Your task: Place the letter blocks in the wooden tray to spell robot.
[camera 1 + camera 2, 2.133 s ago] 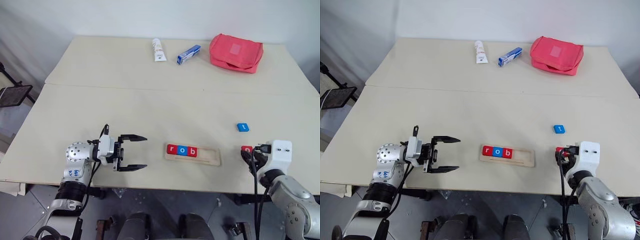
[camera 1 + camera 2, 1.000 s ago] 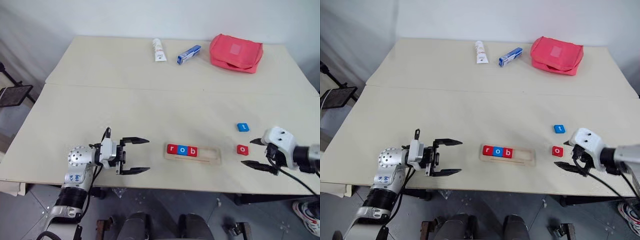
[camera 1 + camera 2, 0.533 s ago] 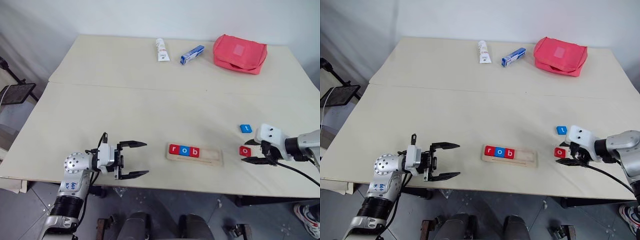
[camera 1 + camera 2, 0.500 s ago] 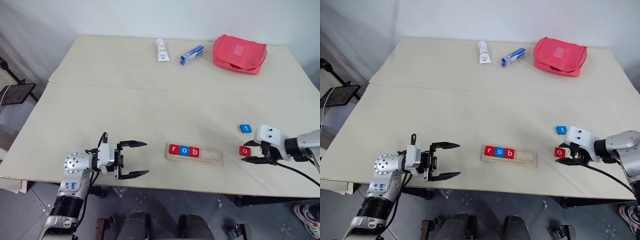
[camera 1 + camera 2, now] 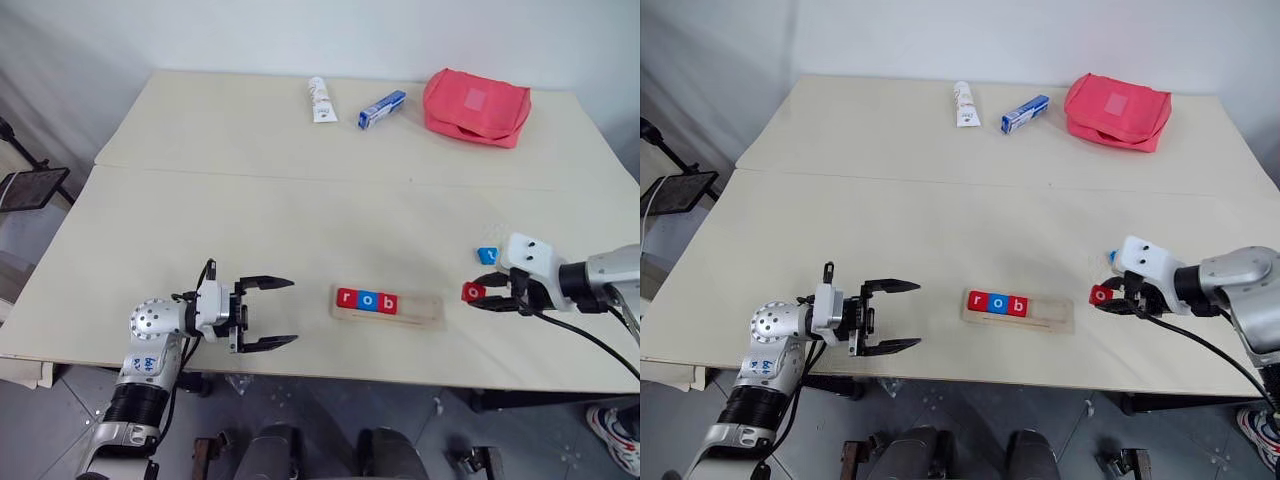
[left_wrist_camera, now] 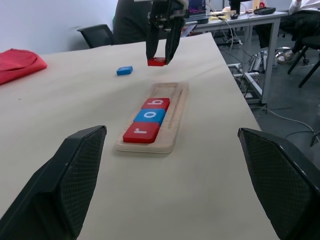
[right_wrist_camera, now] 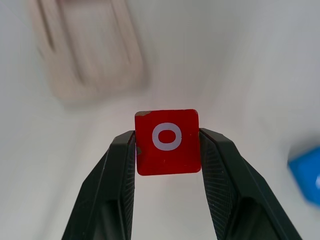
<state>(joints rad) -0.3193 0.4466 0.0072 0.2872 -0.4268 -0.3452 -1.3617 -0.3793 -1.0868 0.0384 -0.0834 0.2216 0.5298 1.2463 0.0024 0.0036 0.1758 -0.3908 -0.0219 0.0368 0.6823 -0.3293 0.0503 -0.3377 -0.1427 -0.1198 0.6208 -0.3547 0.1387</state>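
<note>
Letter blocks: red r, blue o, red b (image 5: 366,300) sit side by side at the left end of the wooden tray, letters upright toward the robot
Wooden tray (image 5: 420,310): near the front edge of the table (image 5: 300,210), long axis running left to right, tilted slightly; right-hand part of the groove bare
Red o block (image 7: 167,141): pinched by its two side edges between the right gripper's fingers, face and letter visible in the right wrist view; held off the table just right of the tray's right end (image 5: 473,293)
Blue t block (image 5: 487,255): flat on the table, just behind the right gripper
Right gripper (image 5: 478,295): fingers closed onto the red o block, pointing left toward the tray
Left gripper (image 5: 272,313): fingers spread wide, holding nothing, aimed right at the tray's left end, apart from it
Change from a second ago: the o block lay on the table between already closed right fingers; now it is lifted and carried left toward the tray; left gripper unchanged
Back of table: white tube (image 5: 317,99), blue-and-white box (image 5: 380,109), red pouch (image 5: 475,105)
</note>
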